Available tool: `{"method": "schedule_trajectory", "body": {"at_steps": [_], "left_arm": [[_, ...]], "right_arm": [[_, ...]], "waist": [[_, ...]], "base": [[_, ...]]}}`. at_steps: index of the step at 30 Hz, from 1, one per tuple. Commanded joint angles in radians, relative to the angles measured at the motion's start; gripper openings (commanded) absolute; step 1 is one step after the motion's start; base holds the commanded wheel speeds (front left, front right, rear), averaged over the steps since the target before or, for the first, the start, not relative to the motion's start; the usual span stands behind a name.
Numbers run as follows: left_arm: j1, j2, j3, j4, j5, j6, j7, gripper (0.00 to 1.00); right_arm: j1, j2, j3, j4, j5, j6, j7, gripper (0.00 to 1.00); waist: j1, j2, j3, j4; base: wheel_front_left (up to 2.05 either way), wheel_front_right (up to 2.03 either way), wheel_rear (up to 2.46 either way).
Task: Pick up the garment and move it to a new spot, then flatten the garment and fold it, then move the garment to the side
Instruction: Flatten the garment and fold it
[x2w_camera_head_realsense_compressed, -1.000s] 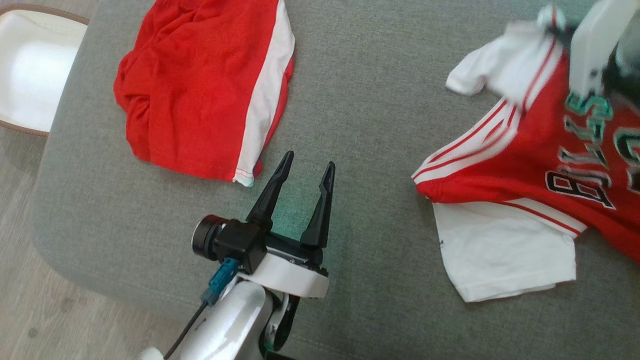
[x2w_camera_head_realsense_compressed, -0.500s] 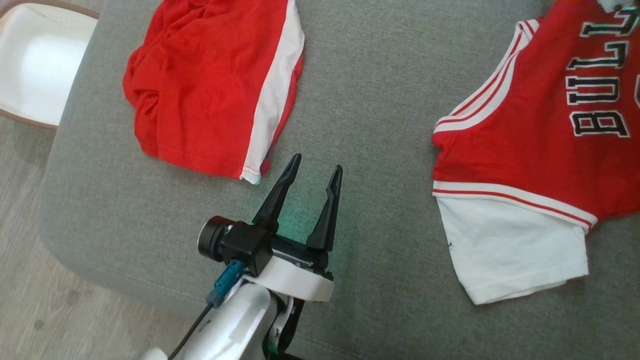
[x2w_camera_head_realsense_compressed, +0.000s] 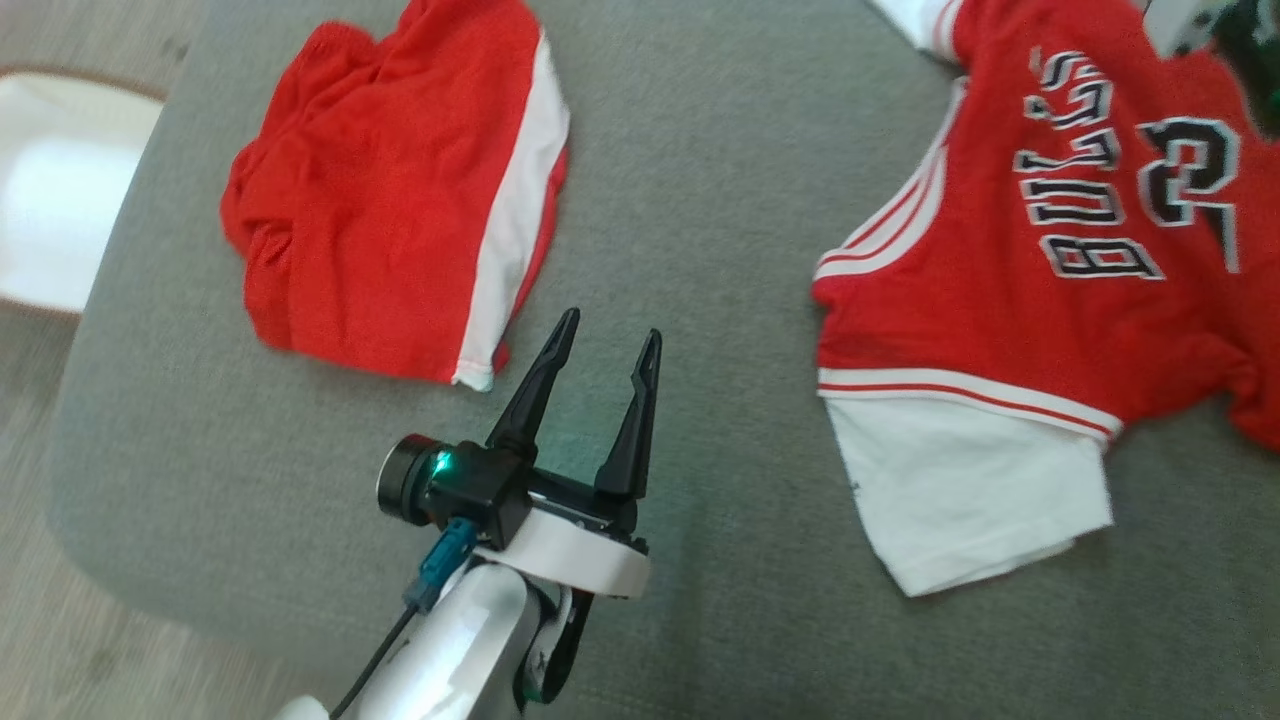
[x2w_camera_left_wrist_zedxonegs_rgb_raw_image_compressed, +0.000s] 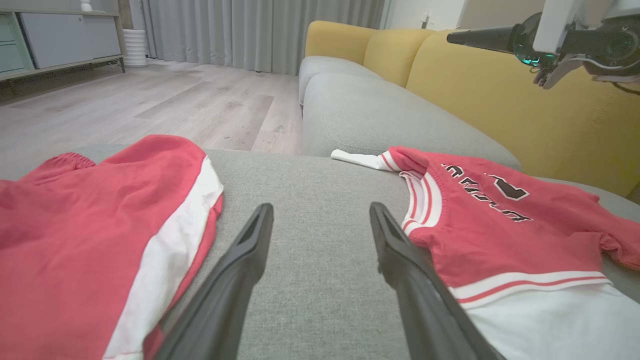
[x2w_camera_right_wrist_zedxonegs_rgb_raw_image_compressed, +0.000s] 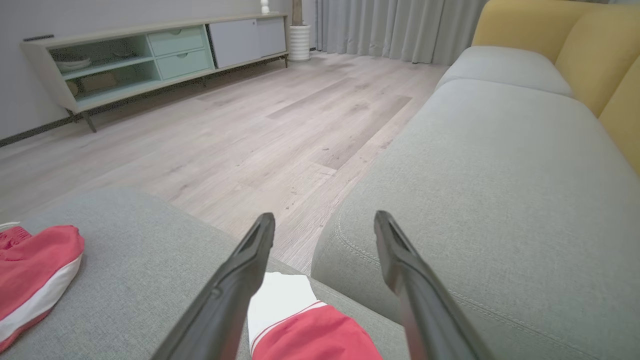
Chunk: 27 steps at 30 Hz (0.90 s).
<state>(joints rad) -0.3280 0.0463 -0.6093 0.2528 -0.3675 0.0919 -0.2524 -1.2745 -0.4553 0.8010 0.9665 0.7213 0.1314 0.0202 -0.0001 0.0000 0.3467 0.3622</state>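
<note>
Jersey (x2w_camera_head_realsense_compressed: 1010, 300): red, "BULLS 23" print facing up, white short sleeves. It lies mostly spread on the right part of the grey seat cushion (x2w_camera_head_realsense_compressed: 720, 200). One white sleeve (x2w_camera_head_realsense_compressed: 960, 480) is flat toward the near edge. The body bunches into creases at the far right.

Handling, as a judgement: light, limp, probably a slick knit. It will sag and fold on itself when lifted by one point, and a thin pinch could slip. Best holds are the doubled edges, meaning the striped armhole trim, the shoulders or the hem corners. Two spaced holds would keep it flat.

Right fingers (x2w_camera_right_wrist_zedxonegs_rgb_raw_image_compressed: 240, 270): apart, nothing between them, hovering over the jersey's far white sleeve.

Left fingers (x2w_camera_head_realsense_compressed: 632, 420): spread wide, empty, over bare cushion between the jersey and the red shorts (x2w_camera_head_realsense_compressed: 380, 230), touching neither.

Shorts lie well apart on the left. Yellow sofa back (x2w_camera_left_wrist_zedxonegs_rgb_raw_image_compressed: 500, 90) is behind, wood floor beyond.
</note>
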Motion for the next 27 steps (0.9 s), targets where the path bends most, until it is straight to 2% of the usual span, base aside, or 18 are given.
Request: {"method": "schedule_trajectory", "body": {"at_steps": [1,8,16,21,24,27], "left_arm": [[-0.002,0.004,0.044,-0.022,0.014,-0.004,-0.009,1.00],[0.034,0.004,0.087,-0.008,0.045,-0.013,-0.009,1.00],[0.096,0.004,0.146,0.001,0.076,-0.028,-0.009,1.00],[0.123,0.004,0.176,0.001,0.081,-0.038,-0.009,1.00],[0.138,0.004,0.191,0.006,0.081,-0.044,-0.009,1.00],[0.152,0.004,0.197,0.011,0.073,-0.054,-0.009,1.00]], "right_arm": [[0.036,-0.003,-0.003,-0.029,0.022,-0.001,-0.036,1.00],[0.152,-0.018,-0.020,-0.035,0.031,-0.001,-0.186,1.00],[0.387,0.030,-0.181,-0.038,0.041,-0.001,-0.279,1.00],[0.595,0.073,-0.421,-0.181,-0.085,-0.001,-0.282,1.00],[0.769,0.142,-0.588,-0.303,-0.224,-0.001,-0.282,1.00],[0.931,0.243,-0.735,-0.418,-0.344,-0.001,-0.282,1.00]], "waist": [[0.0001,0.0000,-0.044,-0.040],[0.0001,0.0000,-0.128,-0.118],[0.0001,0.0000,-0.213,-0.224],[0.0001,0.0000,-0.240,-0.280],[0.0001,0.0000,-0.252,-0.306],[0.0001,0.0000,-0.260,-0.325]], "base": [[0.00,0.00,0.00],[0.00,0.00,0.00],[0.00,0.00,0.00],[0.00,0.00,0.00],[0.00,0.00,0.00],[0.00,0.00,0.00]]}}
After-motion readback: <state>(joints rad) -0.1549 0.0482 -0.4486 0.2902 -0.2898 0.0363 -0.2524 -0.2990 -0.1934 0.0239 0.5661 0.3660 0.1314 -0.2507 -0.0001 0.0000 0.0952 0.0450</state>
